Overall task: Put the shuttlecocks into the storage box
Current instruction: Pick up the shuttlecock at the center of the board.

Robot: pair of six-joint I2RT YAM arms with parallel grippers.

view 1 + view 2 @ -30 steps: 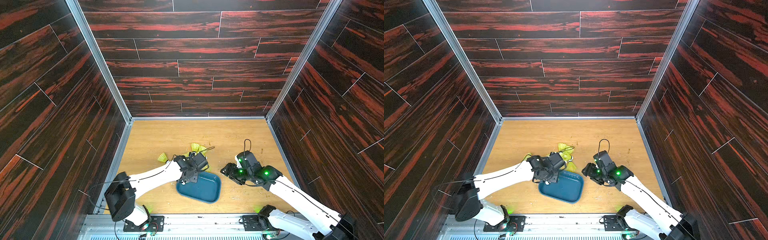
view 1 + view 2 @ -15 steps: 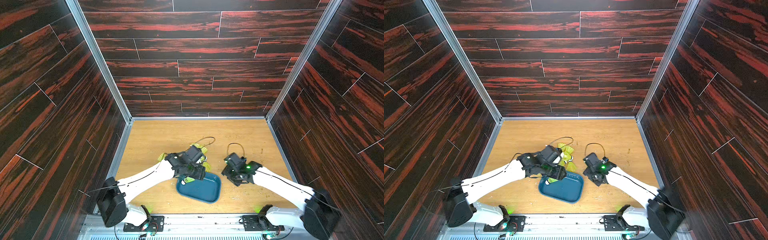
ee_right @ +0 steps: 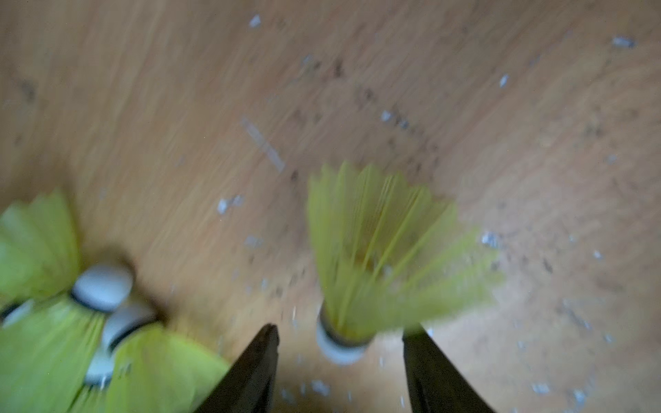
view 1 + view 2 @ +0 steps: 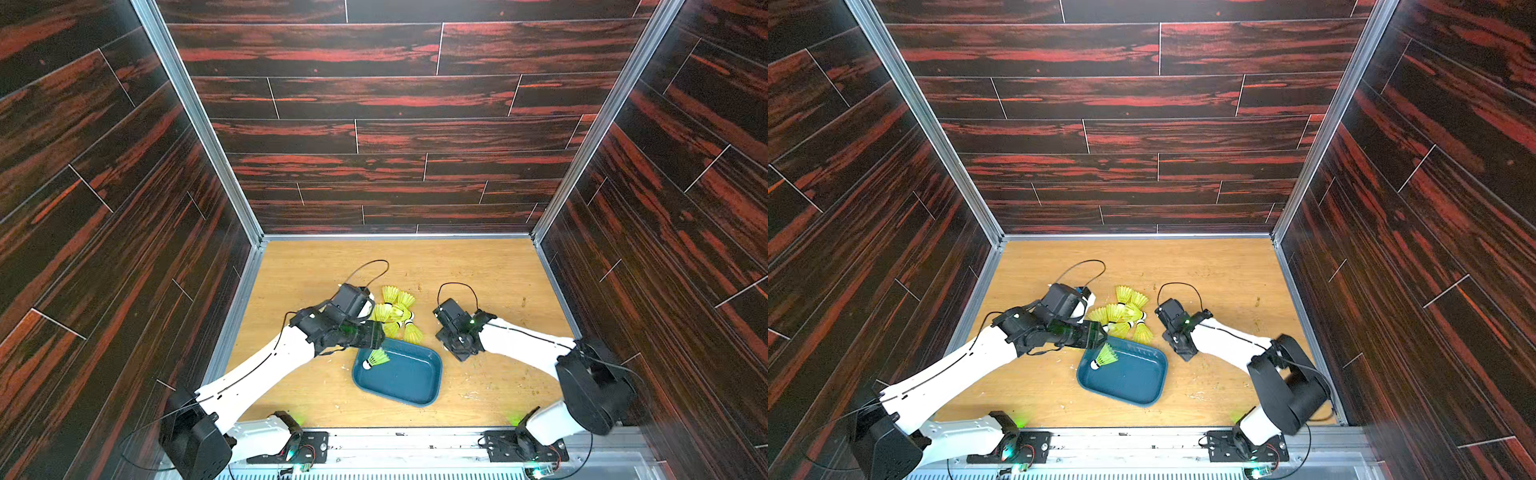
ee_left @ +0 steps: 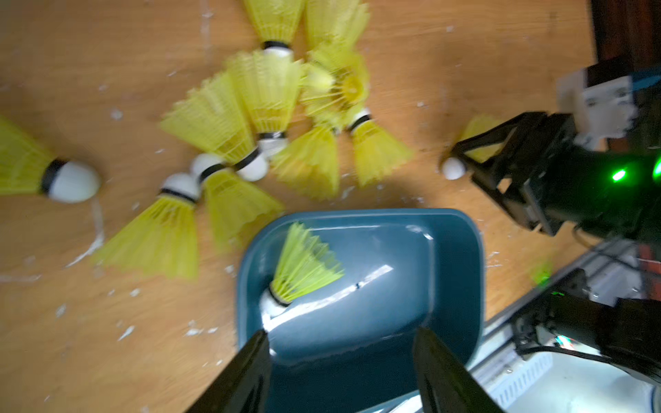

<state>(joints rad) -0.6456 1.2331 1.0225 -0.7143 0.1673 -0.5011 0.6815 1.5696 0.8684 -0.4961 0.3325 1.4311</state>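
Hanging over the corner of the storage box (image 4: pixel 415 386) nearest the left arm, the left fingers (image 5: pixel 246 372) stand spread with nothing between them; one shuttlecock (image 5: pixel 304 264) lies on its side inside the box at that corner, its white tip close to the wall; the pile of shuttlecocks (image 4: pixel 397 311) lies on the table (image 4: pixel 478 270) just beyond the far rim of the box, many of them touching each other; beside the box, the right fingers (image 3: pixel 436 375) are low over the table and spread on both sides of a single shuttlecock (image 3: pixel 375 250); the blur hides whether they touch it.
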